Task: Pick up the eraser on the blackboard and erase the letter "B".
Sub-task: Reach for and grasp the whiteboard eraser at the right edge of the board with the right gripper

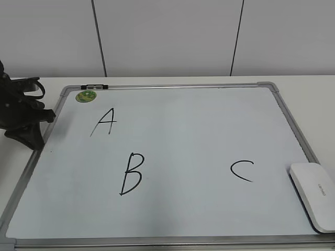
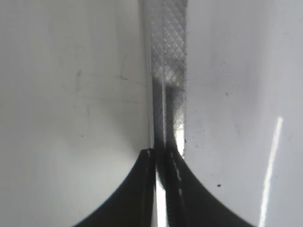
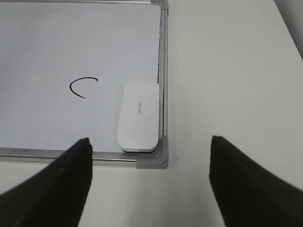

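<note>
The eraser [image 1: 314, 193], a white rounded block with small grey lettering, lies in the near right corner of the blackboard [image 1: 199, 130]. The letter "B" [image 1: 131, 174] is written in black at the board's lower left. In the right wrist view the eraser [image 3: 138, 117] lies against the grey frame corner, just beyond my open, empty right gripper [image 3: 150, 140], which is over the table in front of the board [image 3: 47, 56]. My left gripper [image 1: 31, 138] rests at the board's left edge. In its wrist view the jaws [image 2: 163, 153] are shut over the grey frame strip [image 2: 168, 71].
A black "A" [image 1: 104, 121] is at the upper left and a black "C" [image 1: 242, 170] at the right, also seen in the right wrist view [image 3: 83, 87]. A round green sticker [image 1: 86, 96] and a small black clip [image 1: 94, 87] sit at the board's far left corner.
</note>
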`<state>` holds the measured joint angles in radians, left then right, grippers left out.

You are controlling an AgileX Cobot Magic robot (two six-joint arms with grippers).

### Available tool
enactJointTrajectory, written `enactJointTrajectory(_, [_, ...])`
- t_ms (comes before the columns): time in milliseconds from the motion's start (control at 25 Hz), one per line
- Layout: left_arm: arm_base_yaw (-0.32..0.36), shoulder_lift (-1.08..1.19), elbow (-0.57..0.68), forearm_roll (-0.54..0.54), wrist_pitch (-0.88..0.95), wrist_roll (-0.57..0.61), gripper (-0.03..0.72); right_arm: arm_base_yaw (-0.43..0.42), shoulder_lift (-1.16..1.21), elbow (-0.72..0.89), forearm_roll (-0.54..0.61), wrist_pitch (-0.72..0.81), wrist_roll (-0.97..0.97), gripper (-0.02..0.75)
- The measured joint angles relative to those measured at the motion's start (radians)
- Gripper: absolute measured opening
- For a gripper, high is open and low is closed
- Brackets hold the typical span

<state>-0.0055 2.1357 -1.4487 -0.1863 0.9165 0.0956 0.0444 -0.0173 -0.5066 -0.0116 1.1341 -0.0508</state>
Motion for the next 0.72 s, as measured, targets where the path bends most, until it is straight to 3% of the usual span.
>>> enactJointTrajectory(240, [0.000,0.000,0.000,0.000,0.000,0.000,0.011,0.000,0.122,-0.057,0.000,0.008,-0.015,0.591])
enactJointTrajectory(600, [0.000,0.000,-0.002,-0.006,0.002,0.000,0.011,0.000,0.606,-0.121,0.012,-0.065,-0.061,0.591])
enactJointTrajectory(720, [0.000,0.000,-0.002,-0.012,0.002,0.000,0.011,0.000,0.731,-0.121,0.072,-0.090,-0.060,0.591])
